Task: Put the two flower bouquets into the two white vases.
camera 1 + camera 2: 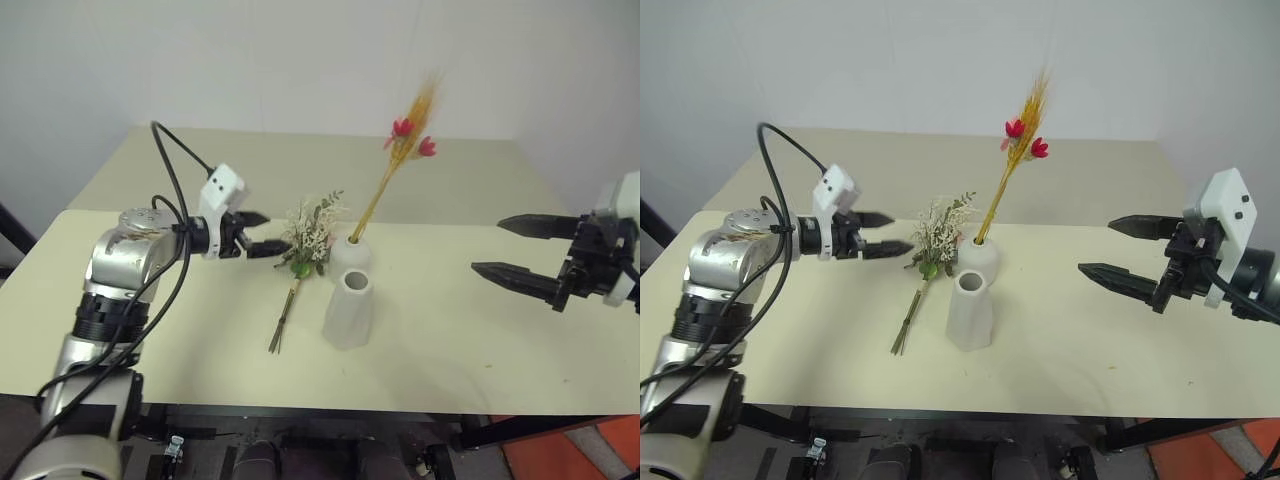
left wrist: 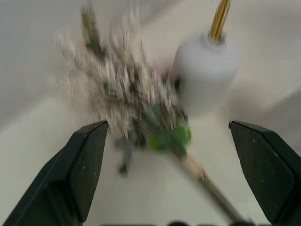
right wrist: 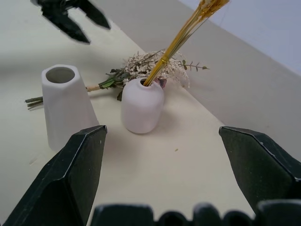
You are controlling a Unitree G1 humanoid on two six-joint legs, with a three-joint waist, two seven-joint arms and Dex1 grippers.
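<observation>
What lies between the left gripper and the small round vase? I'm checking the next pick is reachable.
The bushy bouquet lies flat between left gripper and round vase, clearest in the left wrist view.

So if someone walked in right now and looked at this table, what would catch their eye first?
Probably the yellow stems with red blossoms, leaning tall out of the small round vase mid-table. Next, the bushy bouquet lying flat on the table beside that vase, with the open left gripper right at its head. The taller vase stands empty in front, and the right gripper hangs open off to the side.
</observation>
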